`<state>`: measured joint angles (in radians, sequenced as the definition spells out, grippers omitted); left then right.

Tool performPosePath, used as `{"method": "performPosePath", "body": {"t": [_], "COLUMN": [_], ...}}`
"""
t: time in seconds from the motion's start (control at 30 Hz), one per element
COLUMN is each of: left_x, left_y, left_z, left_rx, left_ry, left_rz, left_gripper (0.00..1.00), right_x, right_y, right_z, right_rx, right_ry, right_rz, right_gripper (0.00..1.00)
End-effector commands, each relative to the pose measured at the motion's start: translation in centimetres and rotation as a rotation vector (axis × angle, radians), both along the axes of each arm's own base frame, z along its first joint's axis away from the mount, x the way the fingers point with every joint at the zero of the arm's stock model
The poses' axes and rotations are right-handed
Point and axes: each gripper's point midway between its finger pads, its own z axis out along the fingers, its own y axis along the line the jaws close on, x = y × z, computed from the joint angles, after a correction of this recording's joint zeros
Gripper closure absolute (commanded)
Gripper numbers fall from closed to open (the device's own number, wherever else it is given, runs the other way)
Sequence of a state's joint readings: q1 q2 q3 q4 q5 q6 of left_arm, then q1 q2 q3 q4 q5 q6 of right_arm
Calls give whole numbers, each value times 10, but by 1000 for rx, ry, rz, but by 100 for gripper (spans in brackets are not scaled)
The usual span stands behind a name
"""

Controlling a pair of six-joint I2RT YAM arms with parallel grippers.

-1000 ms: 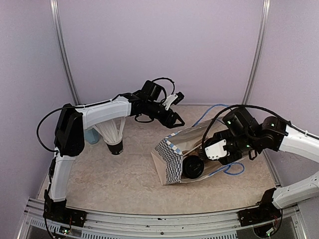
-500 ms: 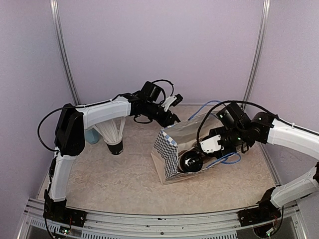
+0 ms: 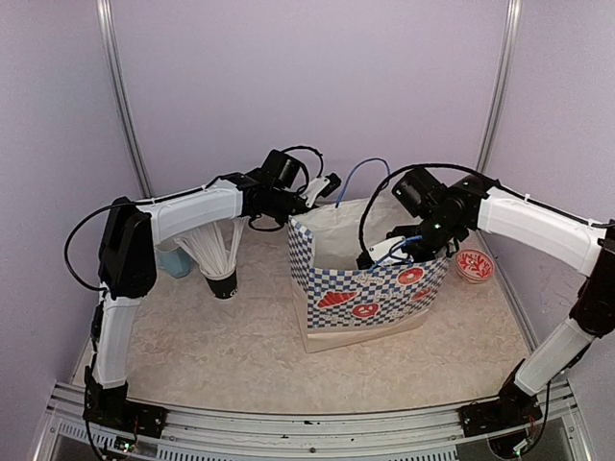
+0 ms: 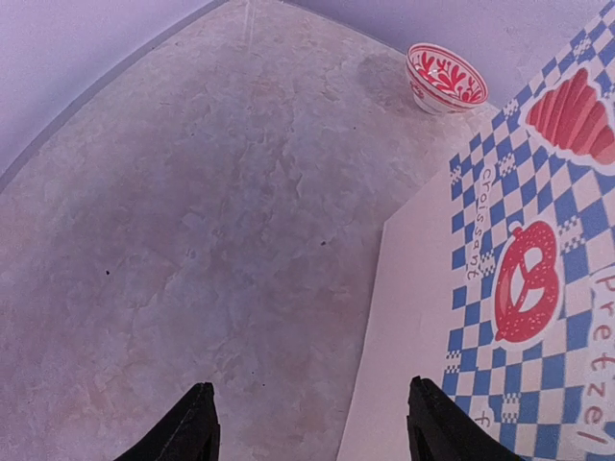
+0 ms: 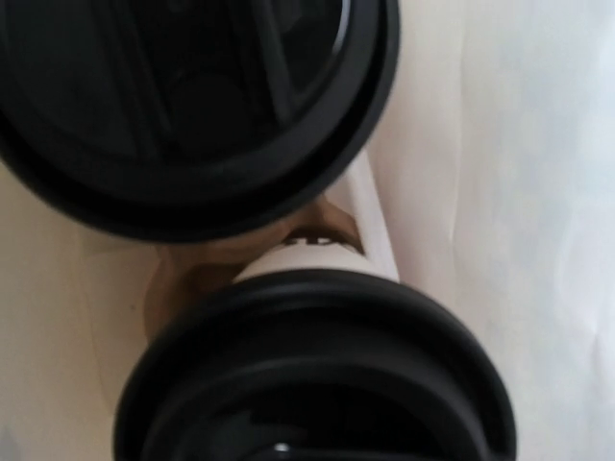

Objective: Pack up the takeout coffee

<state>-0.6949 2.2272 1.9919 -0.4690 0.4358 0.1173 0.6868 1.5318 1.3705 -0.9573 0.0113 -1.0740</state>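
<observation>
A paper bag (image 3: 370, 288) with blue and white squares and red pictures of bread stands up on the desk (image 3: 240, 336). Its mouth is open at the top, and a thin blue handle (image 3: 356, 178) sticks up from the back edge.

The two white coffee cups (image 5: 306, 257) are down inside the bag, standing side by side. From above you mostly see their round black tops: one lid (image 5: 192, 106) and the other lid (image 5: 317, 375). A bit of white cup with black letters shows between them.

The right tool (image 3: 381, 256) reaches into the mouth of the bag, right over the cups. I cannot tell if it is spread or pressed together.

The left tool (image 4: 309, 403) is up by the back left corner of the bag. Its two black fingers (image 4: 197, 427) are spread apart with nothing between them.

A red and white bowl (image 3: 473, 264) sits on the desk to the right of the bag. A black cup of white straws (image 3: 219, 279) and a light blue mug (image 3: 176, 261) are on the left side.
</observation>
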Motion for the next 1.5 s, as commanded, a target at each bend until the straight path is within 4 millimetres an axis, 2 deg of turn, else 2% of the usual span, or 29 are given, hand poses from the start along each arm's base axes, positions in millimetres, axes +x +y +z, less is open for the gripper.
{"method": "performPosePath", "body": {"t": [0.0,0.3,0.53,0.7,0.87,0.93,1.1,1.23,1.47], "left_x": [-1,-3,-4,-4,-3,-3,-5,-8,-15], "left_y": [13,16,15,17,17,18,18,15,10], "left_z": [29,41,42,41,43,44,46,46,47], "left_rx": [6,-1,-2,4,6,5,6,4,11], "left_ry": [-58,-79,-80,-83,-90,-90,-92,-92,-101], "left_rz": [17,23,21,24,26,26,23,11,-8], "left_gripper": [34,34,34,34,34,34,34,34,34], "right_x": [-29,-58,-49,-53,-54,-57,-62,-57,-55], "right_y": [-6,-10,-17,-26,-25,-24,-12,-4,0], "right_z": [-9,-17,-36,-53,-48,-39,-6,16,30], "right_rx": [-32,-52,-58,-90,-85,-75,4,49,83], "right_ry": [232,420,340,340,337,348,368,361,353], "right_rz": [-8,-46,-81,-84,-78,-66,-50,-72,-91], "right_gripper": [72,73,72,71,68,62,36,24,1]}}
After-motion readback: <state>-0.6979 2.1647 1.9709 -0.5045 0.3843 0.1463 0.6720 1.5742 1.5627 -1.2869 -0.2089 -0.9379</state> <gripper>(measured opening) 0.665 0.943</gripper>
